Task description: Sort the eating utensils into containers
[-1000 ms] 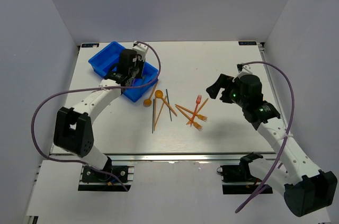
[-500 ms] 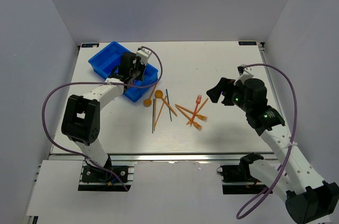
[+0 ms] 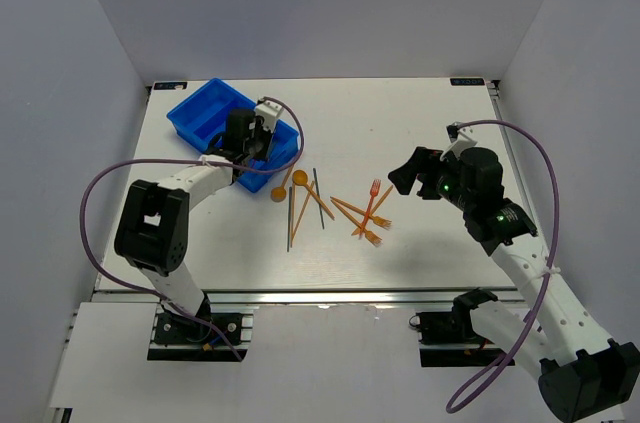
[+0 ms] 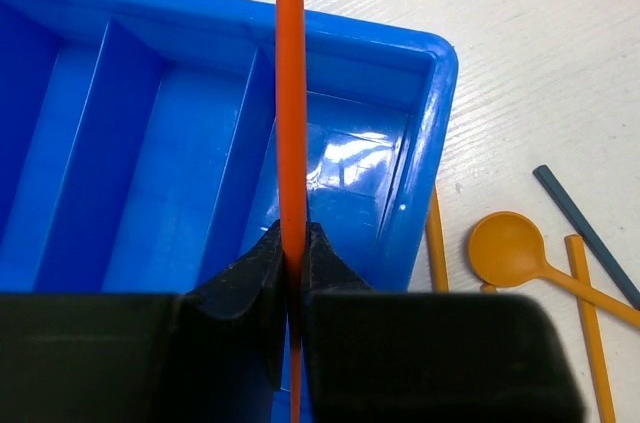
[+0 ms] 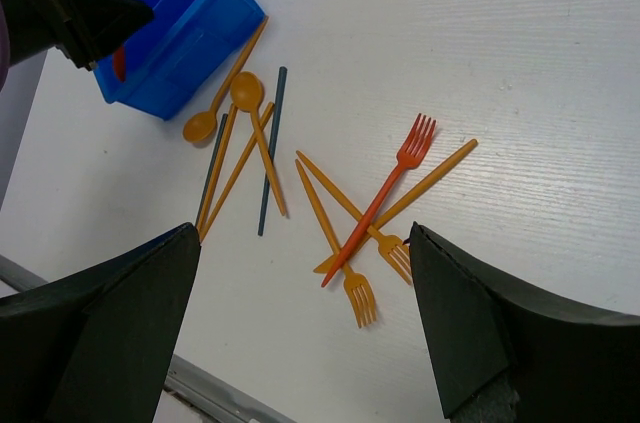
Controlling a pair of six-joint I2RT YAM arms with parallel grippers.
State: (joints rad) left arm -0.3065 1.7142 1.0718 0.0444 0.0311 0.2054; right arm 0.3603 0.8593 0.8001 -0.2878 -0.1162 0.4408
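While white table (image 3: 420,113) sits between grey walls (image 3: 60,43), left gripper (image 4: 293,248) clenched on red stick (image 4: 290,63), right gripper (image 5: 302,243) released.

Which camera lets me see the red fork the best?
The right wrist view: the red fork is big and clear there, tines and all. The top view shows it tiny, and the left wrist view misses it.

A robotics lab cell: bare white walls (image 3: 320,13) box in a white table (image 3: 420,113) edged with aluminium rail (image 3: 330,295).
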